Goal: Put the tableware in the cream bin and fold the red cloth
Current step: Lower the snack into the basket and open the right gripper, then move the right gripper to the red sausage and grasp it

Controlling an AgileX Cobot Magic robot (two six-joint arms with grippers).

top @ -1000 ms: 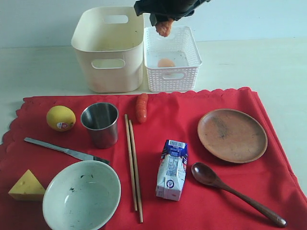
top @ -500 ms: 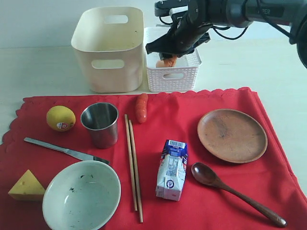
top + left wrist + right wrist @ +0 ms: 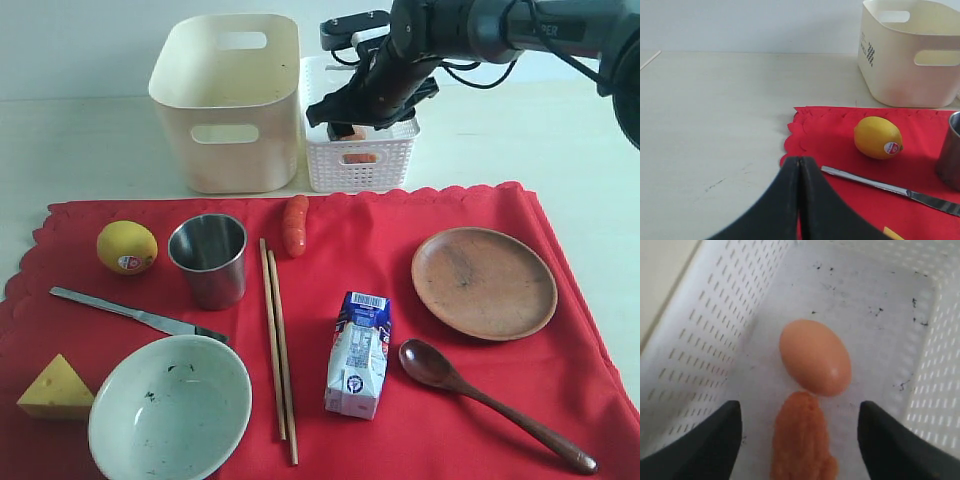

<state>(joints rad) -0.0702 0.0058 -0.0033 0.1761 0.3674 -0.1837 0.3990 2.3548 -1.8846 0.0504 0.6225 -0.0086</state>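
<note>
The red cloth lies spread on the table. On it are the steel cup, speckled bowl, chopsticks, knife, brown plate and wooden spoon. Behind the cloth stands the cream bin; nothing shows inside it. My right gripper hangs open inside the white lattice basket, and an orange food piece lies loose between its jaws. My left gripper is shut on nothing over the cloth's left edge, near the knife. The exterior view does not show it.
An egg rests in the basket, touching the orange piece. On the cloth lie a lemon, a cheese wedge, a sausage and a milk carton. The basket stands against the bin's right side.
My right arm came down into the white basket with the orange piece. Its jaws opened and the piece now lies on the basket floor by the egg.
</note>
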